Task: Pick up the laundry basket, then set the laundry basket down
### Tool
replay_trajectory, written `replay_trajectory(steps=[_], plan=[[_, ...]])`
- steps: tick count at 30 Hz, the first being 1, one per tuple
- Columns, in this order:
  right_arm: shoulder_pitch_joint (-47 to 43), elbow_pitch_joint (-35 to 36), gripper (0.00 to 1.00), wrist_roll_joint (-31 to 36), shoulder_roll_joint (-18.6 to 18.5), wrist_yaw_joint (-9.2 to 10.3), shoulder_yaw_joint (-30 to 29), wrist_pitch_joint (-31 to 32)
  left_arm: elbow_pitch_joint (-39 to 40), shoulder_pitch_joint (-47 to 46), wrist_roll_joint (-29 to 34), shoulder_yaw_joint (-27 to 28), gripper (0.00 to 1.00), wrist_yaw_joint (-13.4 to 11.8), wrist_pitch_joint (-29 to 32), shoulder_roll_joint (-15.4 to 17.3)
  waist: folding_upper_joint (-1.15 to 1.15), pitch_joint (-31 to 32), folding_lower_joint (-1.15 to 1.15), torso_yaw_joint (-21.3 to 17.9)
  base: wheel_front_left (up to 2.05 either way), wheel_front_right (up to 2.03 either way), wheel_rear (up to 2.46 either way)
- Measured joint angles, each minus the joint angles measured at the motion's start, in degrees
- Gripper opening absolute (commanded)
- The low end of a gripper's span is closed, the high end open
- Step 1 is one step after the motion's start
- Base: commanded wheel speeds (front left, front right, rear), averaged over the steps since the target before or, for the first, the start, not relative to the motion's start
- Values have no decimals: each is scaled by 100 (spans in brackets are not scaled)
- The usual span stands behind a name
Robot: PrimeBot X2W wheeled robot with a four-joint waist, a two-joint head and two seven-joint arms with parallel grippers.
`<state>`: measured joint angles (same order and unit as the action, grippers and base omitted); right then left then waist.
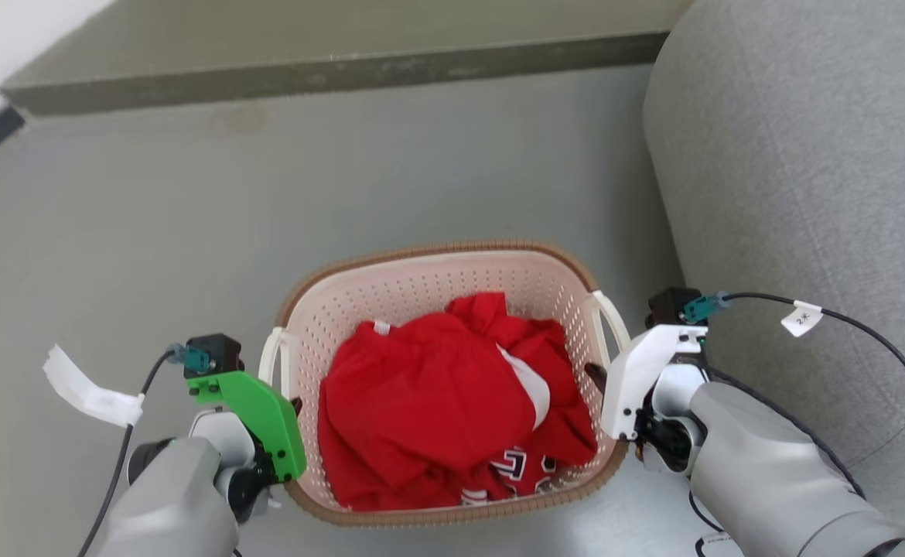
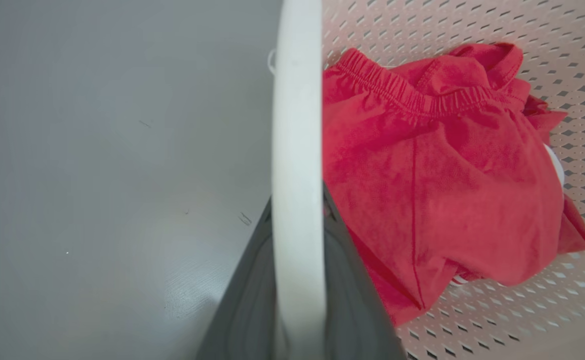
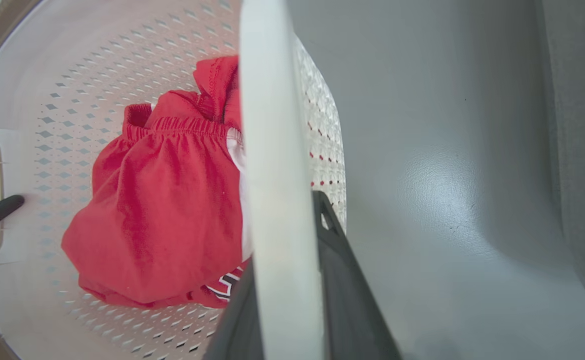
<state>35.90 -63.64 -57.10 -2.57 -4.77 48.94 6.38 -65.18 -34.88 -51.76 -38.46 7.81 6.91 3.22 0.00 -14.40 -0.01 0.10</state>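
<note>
End effectors (image 1: 295,403) (image 1: 594,375) clasp laundry basket (image 1: 437,267) handles (image 1: 270,357).

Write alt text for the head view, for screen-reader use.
A cream laundry basket holding crumpled red clothes, with the left gripper at its left handle and the right gripper at its right handle. Grey floor lies beneath, and a grey sofa stands at the right.

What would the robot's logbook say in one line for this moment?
stage: gripping laundry basket | left jaws: closed on left handle | right jaws: closed on right handle | load: red clothes | lifted: unclear
</note>
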Motion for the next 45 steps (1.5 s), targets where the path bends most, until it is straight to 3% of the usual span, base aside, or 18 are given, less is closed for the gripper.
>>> replay_trajectory(steps=[17,45], plan=[[-368,11,0,-337,-13,29,194,656,-265,261,-56,-49,0,0,427,-91,0,791,0,-42,0,0,0],[-441,88,0,-567,-69,129,442,881,-343,298,-87,-54,0,0,614,-129,0,977,0,-66,0,0,0]])
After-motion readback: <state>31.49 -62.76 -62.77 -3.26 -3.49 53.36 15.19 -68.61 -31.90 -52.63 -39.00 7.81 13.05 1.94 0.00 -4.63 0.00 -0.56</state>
